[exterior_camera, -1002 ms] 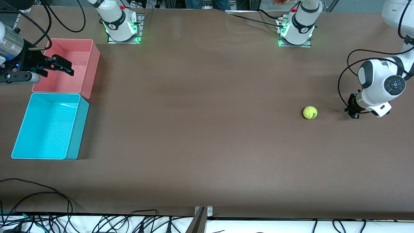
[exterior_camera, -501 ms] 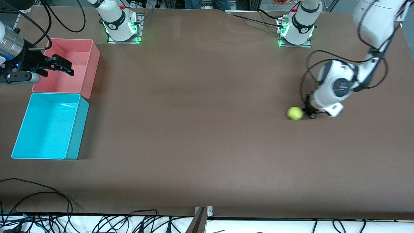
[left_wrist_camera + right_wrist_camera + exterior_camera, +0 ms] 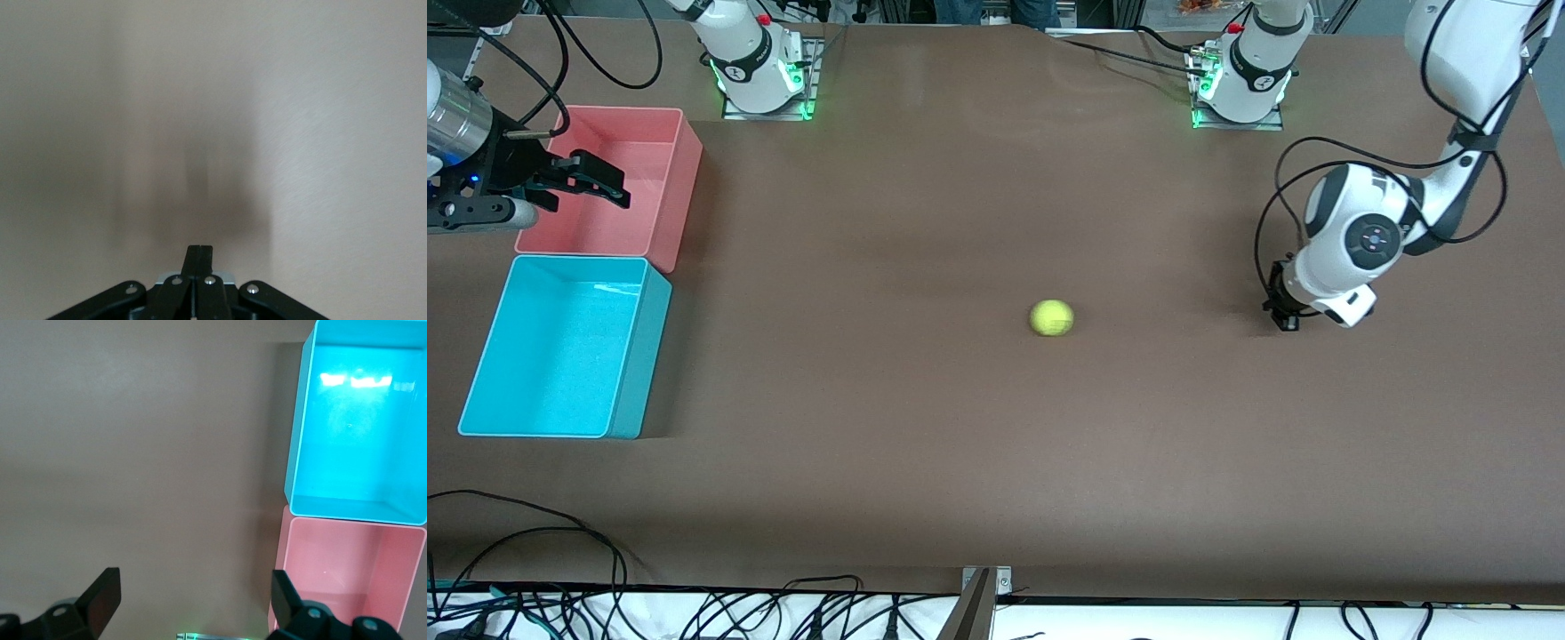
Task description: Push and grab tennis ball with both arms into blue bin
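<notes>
- Step in hand, as I judge it: the push. The ball [image 3: 1051,317] lies loose on the bare table [image 3: 960,444] about midway along it, well apart from both grippers and touching nothing.
- The left gripper [image 3: 1282,311] sits low at the table toward the left arm's end, its fingers pressed together with nothing between them. The ball lies well away from it, toward the right arm's end.
- The right gripper [image 3: 596,182] hangs over the pink bin [image 3: 685,178], jaws spread wide and empty; this arm waits. The blue bin [image 3: 640,356] stands just beside the pink one, nearer the front camera, and is empty.
- Next move, by my reckoning: the ball is well short of the blue bin, so either the left gripper gives it another shove along the same line, or the right gripper comes down off the pink bin to meet it, closes on it, and carries it over the blue bin.
- The front view alone shows the ball and both arms.
- The left wrist view shows only its shut fingertips [image 3: 198,257] against blurred table, no ball.
- The right wrist view shows its parted fingers [image 3: 101,595] and looks down into both bins, which touch edge to edge; it misses the ball too.
</notes>
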Available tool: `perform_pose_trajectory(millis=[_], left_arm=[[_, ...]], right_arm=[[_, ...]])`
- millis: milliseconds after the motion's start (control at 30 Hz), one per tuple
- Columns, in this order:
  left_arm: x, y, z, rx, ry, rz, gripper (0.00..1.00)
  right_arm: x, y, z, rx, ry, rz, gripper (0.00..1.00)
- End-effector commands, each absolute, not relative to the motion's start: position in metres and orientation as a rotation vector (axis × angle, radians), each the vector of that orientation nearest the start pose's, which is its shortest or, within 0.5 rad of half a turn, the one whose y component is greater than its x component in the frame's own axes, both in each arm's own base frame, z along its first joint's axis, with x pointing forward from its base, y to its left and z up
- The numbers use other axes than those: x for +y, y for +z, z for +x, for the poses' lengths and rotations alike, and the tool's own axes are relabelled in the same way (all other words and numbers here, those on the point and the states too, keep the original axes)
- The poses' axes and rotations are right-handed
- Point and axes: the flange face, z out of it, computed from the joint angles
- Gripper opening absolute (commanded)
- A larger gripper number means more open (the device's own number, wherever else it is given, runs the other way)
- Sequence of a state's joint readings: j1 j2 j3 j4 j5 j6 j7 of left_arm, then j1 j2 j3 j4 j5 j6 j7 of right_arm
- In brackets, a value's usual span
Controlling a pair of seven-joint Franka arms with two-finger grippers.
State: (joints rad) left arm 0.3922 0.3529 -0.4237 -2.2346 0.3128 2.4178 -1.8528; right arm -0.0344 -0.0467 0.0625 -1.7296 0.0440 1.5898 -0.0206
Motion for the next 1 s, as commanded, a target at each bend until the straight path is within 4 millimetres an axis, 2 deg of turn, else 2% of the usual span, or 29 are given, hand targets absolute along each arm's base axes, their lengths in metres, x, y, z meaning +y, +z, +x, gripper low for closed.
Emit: perform_pose_trajectory(millis=[0,267,568,734,768,835,935,968], left_arm=[[0.005,0.254,0.56,2.191,-0.04,2.47,0.0],[0.018,0.309,0.594,1.79,-0.082,2.773,0.0],[0.032,0.382,0.625,1.172,-0.131,3.021,0.0],[0.035,0.411,0.633,0.836,-0.106,3.122,0.0],[0.04,0.433,0.636,0.595,-0.118,3.176,0.14],[0.042,0.44,0.638,0.528,-0.118,3.188,0.27],[0.043,0.449,0.64,0.471,-0.112,3.195,0.36],[0.043,0.451,0.64,0.458,-0.108,3.197,0.43]], right_arm=[[0.022,0.585,0.536,-0.071,0.142,-3.079,1.0],[0.024,0.588,0.537,-0.074,0.128,-3.081,1.0],[0.025,0.588,0.538,-0.078,0.124,-3.082,1.0],[0.031,0.584,0.54,-0.094,0.131,-3.079,1.0],[0.034,0.584,0.54,-0.107,0.132,-3.088,1.0],[0.035,0.584,0.54,-0.11,0.132,-3.093,1.0],[0.032,0.584,0.54,-0.107,0.13,-3.105,1.0],[0.031,0.584,0.54,-0.107,0.13,-3.11,1.0]])
